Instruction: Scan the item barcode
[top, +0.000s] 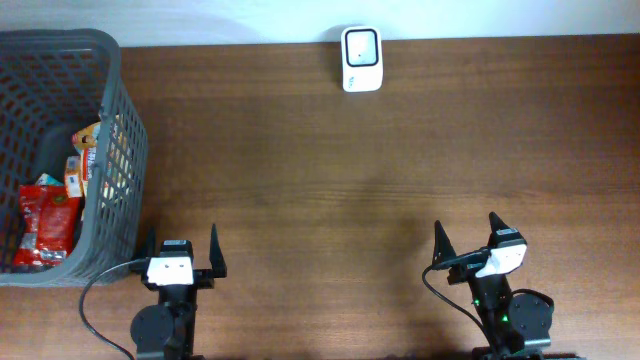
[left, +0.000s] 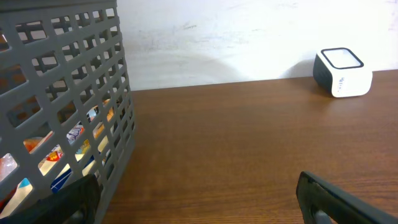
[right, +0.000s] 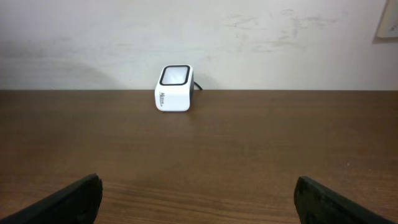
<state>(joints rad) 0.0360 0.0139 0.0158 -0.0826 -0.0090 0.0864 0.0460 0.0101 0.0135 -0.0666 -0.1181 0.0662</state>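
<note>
Snack packets (top: 45, 222), your items to scan, lie inside the grey basket (top: 128, 120) on the left side of the worktop (top: 330, 180). Closest to you, your left tool (top: 182, 234) is just beside the basket's near right corner, its fingers spread wide with nothing between them. Your right tool (top: 465, 222) is well apart from it on the right, also spread wide and holding nothing. Further back in the basket, a red packet lies at the near end and an orange-and-white carton (top: 76, 172) sits beyond it by the right wall. Farthest from you, the white barcode scanner (top: 361, 45) stands at the worktop's back edge against the pale wall (right: 249, 37), its dark-framed window tilted upward, between your two arms' lines.
</note>
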